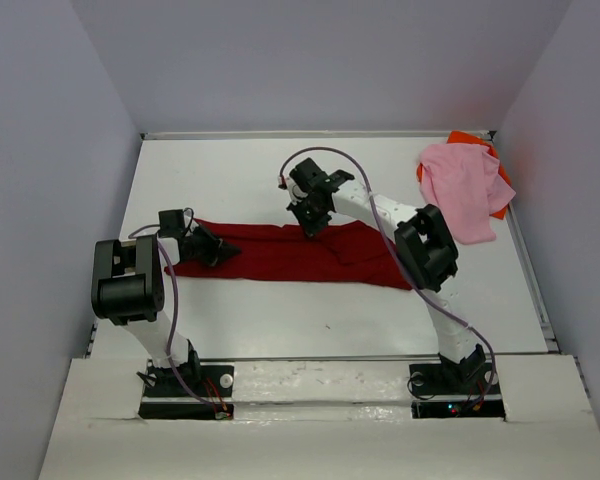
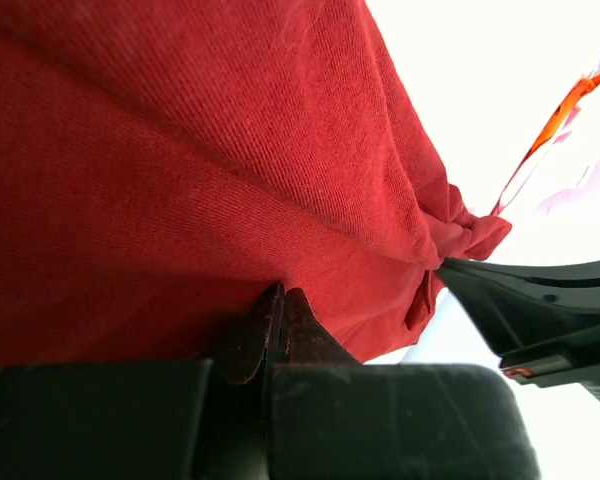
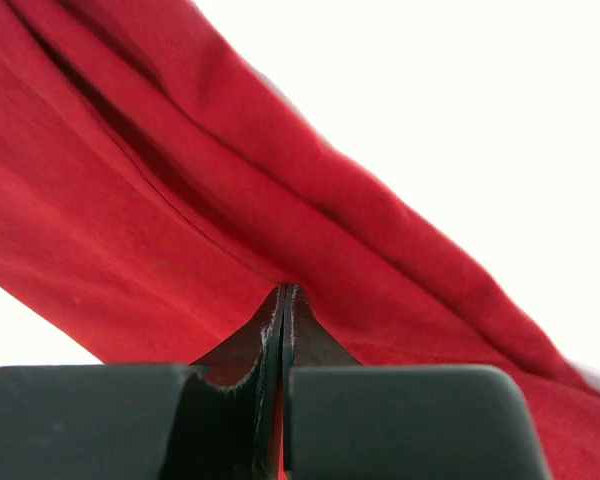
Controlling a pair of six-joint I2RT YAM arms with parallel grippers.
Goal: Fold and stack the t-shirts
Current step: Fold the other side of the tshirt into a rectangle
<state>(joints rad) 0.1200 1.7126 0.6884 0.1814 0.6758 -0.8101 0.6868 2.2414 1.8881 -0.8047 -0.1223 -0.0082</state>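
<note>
T-shirt (image 1: 280, 257), dk red, pinched by L end effector (image 2: 280, 300) — R end effector (image 3: 282, 298) too.

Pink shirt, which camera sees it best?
The top external view: the pink shirt lies whole, crumpled at the table's far right. Left wrist catches only a washed-out sliver; right wrist shows none.
</note>
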